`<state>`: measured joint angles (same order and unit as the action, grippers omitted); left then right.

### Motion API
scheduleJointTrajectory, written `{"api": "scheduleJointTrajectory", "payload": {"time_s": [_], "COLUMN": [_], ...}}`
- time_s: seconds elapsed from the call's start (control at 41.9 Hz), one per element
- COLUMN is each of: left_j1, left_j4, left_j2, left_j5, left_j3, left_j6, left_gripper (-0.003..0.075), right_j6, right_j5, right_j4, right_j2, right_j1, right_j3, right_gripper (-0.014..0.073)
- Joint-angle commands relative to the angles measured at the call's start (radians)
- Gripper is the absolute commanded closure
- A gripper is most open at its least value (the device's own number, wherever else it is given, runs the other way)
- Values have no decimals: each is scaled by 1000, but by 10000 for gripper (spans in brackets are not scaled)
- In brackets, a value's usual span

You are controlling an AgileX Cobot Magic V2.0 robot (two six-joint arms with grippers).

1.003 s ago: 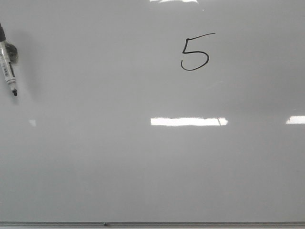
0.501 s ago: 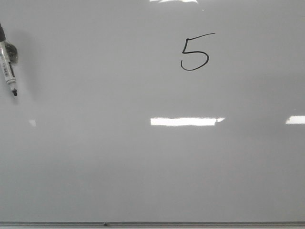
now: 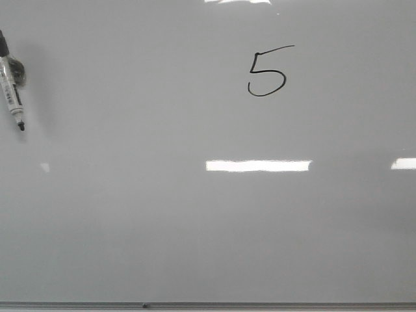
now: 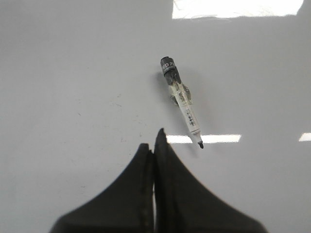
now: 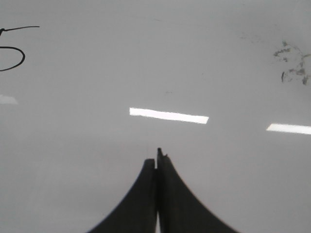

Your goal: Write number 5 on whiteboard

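One digit, the number 5 [image 3: 266, 71], stands complete in thin black line on the upper right part of the whiteboard [image 3: 195, 227], and I see part of it again in the right wrist view. I find the marker [image 3: 13, 91] lying uncapped at the board's far left edge, well apart from the digit, and free of the left gripper [image 4: 154, 141]. Both the left and right gripper [image 5: 157, 158] have their fingers pressed together, holding nothing.

The right gripper [image 5: 156, 162] is seen pressed closed above the whiteboard [image 5: 146, 63], with part of the number 5 [image 5: 12, 53] and dark smudges [image 5: 291, 63] visible
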<state>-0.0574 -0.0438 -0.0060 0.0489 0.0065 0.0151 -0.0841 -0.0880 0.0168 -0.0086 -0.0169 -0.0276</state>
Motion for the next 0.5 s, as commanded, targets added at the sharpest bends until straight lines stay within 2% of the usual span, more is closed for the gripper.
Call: {"api": "scheduleJointTrajectory", "payload": {"time_s": [0.0, 0.119, 0.478], "left_j1": [-8, -8, -8], "left_j4": [-1, -1, -1], "left_j2": [-14, -14, -14], "left_j5": [-82, -82, -82], "left_j3": [5, 5, 5], "left_j6": [0, 0, 0], "left_gripper": [741, 741, 741], "right_j6": [-3, -3, -3], "right_j5": [117, 123, 131], "right_j4": [8, 58, 60], "right_j2": [-20, -20, -20], "right_j1": [-7, -7, -7], "right_j3": [16, 16, 16], "right_gripper": [663, 663, 663]}}
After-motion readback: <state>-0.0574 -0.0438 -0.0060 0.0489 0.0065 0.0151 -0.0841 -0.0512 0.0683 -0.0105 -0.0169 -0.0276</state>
